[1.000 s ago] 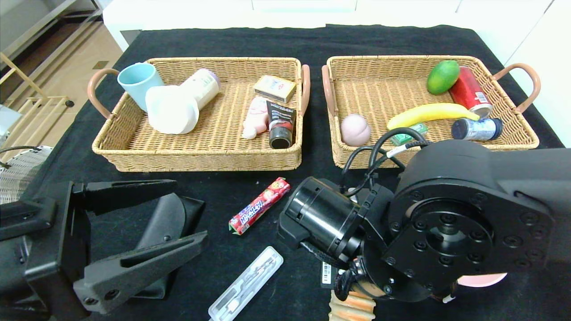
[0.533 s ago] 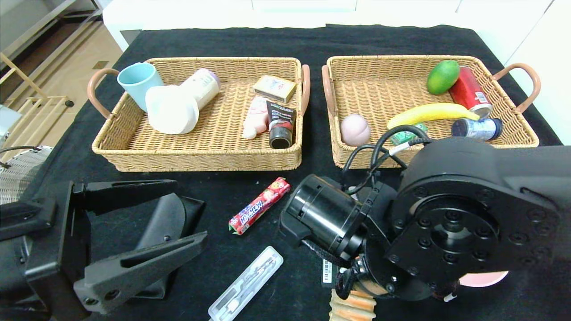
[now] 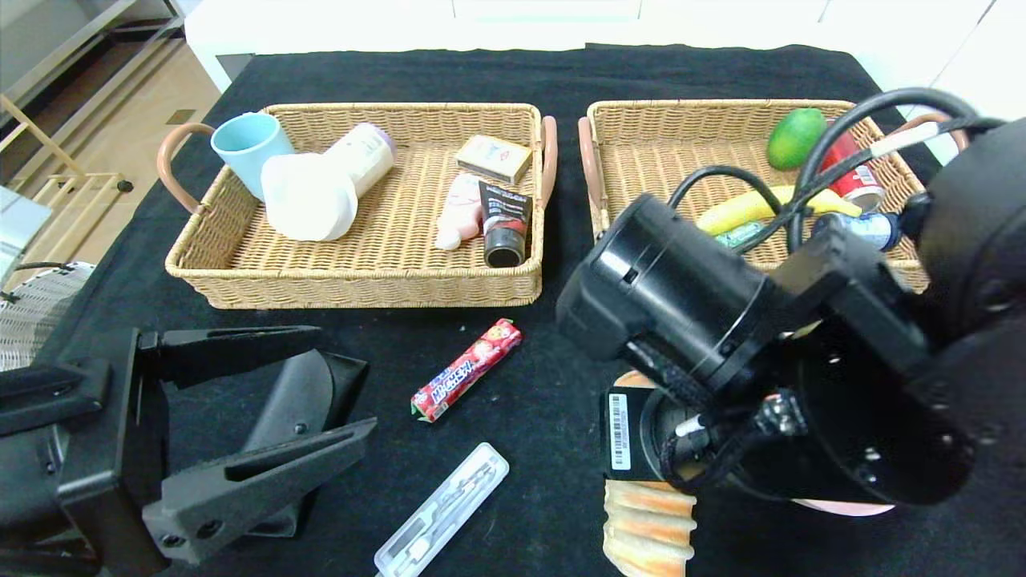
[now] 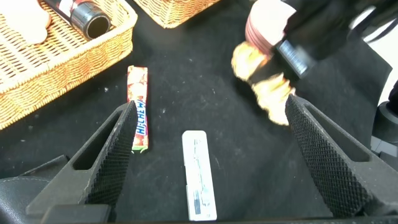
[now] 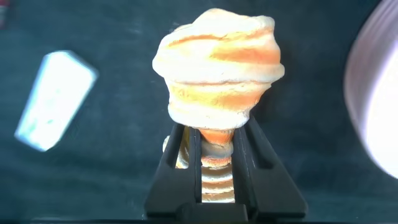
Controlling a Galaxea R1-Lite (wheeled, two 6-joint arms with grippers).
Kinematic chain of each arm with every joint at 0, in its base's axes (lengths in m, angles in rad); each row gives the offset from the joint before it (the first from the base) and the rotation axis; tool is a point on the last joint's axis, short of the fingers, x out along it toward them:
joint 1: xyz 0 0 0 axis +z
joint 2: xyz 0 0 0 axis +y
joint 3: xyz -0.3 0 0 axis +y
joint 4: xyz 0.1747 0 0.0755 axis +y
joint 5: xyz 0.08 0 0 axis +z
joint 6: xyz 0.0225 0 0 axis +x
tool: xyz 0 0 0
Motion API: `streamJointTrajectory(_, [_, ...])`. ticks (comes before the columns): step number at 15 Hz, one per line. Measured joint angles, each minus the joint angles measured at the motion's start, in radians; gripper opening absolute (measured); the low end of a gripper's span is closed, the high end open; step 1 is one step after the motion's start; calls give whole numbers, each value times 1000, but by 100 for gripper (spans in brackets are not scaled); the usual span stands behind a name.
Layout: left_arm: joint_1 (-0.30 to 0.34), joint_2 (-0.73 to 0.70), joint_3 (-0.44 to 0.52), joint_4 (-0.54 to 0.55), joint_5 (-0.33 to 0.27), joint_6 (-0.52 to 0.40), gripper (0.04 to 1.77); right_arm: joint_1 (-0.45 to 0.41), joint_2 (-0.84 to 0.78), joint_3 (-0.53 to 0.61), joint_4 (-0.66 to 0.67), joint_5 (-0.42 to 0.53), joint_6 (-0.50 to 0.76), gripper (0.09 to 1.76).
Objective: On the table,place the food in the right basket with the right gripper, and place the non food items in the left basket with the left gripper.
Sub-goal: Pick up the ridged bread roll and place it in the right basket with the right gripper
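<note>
Bread loaf (image 5: 217, 71) was clamped between the right gripper (image 5: 219, 158) jaws, hanging at 5 o'clock on the table (image 3: 545, 72). I'd lift it well above the right basket (image 3: 641, 120) rim at 1 o'clock before letting go. Left gripper (image 4: 208, 134) sat spread open, empty.

The bread loaf (image 5: 217, 68), tan with orange stripes, is clamped between the right gripper's (image 5: 217, 146) jaws above the black bench (image 3: 545, 385). A red candy pack (image 3: 466, 370) lies slanted mid-bench, a clear cutlery box (image 3: 442, 510) nearer. The black glasses case (image 3: 292, 401) sits below the left gripper's (image 3: 264, 409) spread jaws.
</note>
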Motion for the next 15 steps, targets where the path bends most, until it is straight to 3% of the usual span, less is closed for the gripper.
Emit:
streamJointTrajectory(7, [0, -4, -2, 0, 0, 4, 172, -73, -50, -181, -15, -40, -117, 37])
streamJointTrajectory(15, [0, -11, -4, -1, 0, 4, 172, -248, -53, -212, -290, -117, -258, 37])
